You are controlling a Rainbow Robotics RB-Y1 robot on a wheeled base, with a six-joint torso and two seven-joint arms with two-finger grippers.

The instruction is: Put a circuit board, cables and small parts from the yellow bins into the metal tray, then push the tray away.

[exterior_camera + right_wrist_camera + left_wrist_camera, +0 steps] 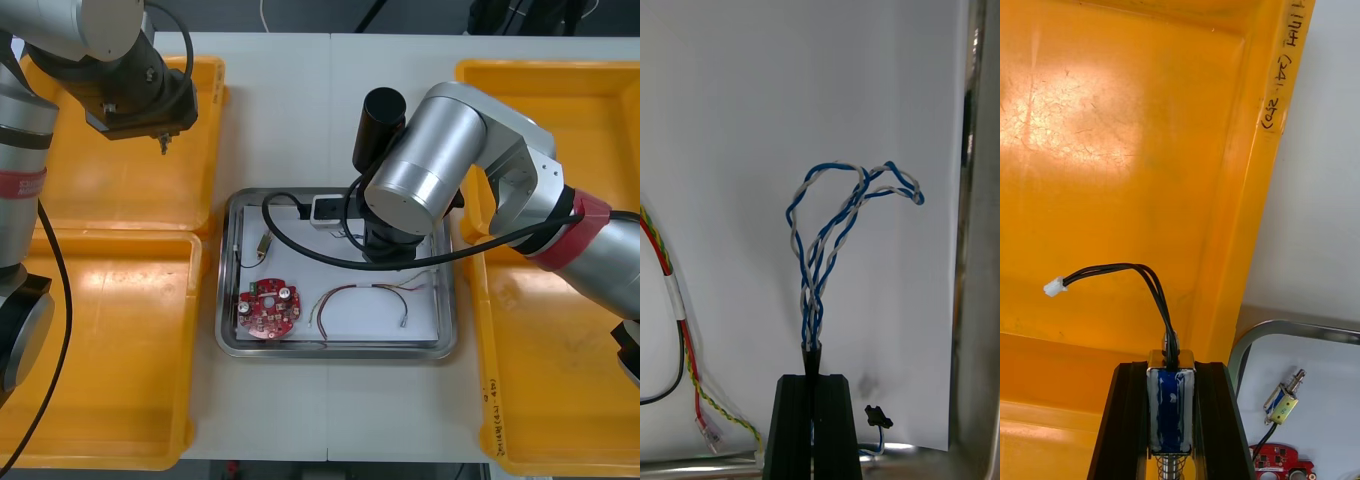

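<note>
**RISKS**

1. Right gripper (813,379): fingers pinched almost together on one end of the twisted blue and white cable (827,240). The loops fan out ahead of the tips, over the white floor of the metal tray (971,225). The tray wall runs just beside the loops. If the cable is let go here, the springy loops may flop onto the rim & hang outside. Probable cause: stiff twist, little margin to the wall.
2. The red and yellow cable (670,300) lies near, on the other side of the fingers. Pulling out w/ fingers only part-open could snag & drag it.
3. Left gripper (1171,371): fingers apart by the width of a small metal part (1171,405) clamped between them. Its black leads w/ white plug arch ahead of the tips. The leads could catch the yellow bin (1112,150) wall in transfer & twist the part in the grip.

**POSE**

- Right arm: bent over the tray centre, wrist aimed steeply down.
- Left arm: raised over the far left bin. The tray rim is ahead & to one side of the tips. Beyond the rim lie the circuit board (1279,459) & a second small metal part (1283,397).
</note>
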